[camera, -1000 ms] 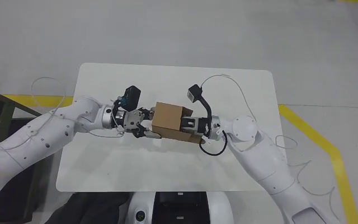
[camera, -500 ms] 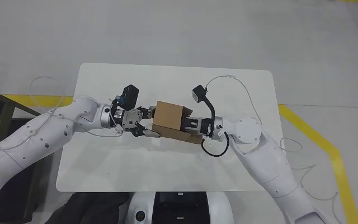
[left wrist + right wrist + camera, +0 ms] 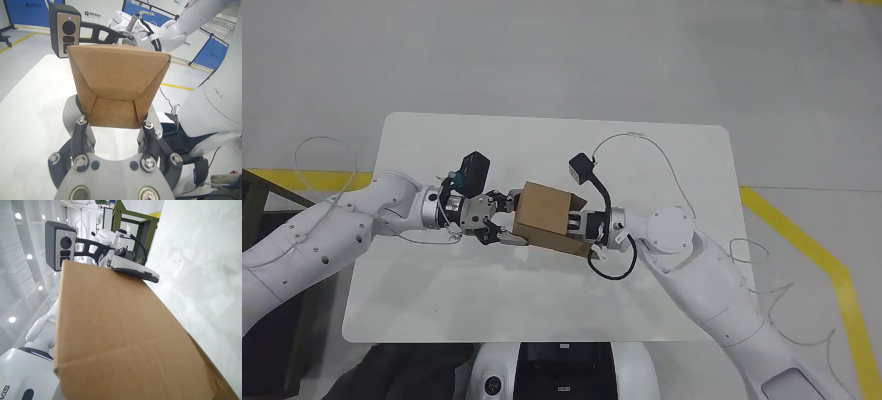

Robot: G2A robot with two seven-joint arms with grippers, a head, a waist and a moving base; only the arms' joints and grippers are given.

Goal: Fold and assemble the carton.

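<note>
Carton, brown corrugated cardboard, box-shaped [image 3: 542,212]: held off the white rounded rectangular table [image 3: 652,160], above its middle, between the two arms. Left gripper [image 3: 115,111]: jaws set wide and clamped on both sides of the carton's folded end. Right gripper [image 3: 580,225]: at the opposite end, against the carton; its hold cannot be told.

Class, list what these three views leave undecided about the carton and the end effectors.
1. Grip of the right end effector: top view, the carton covers it.
2. Carton's far end: left wrist view, its own near flaps hide it.
3. Carton's near end: right wrist view, cut off by the picture's edge.
</note>
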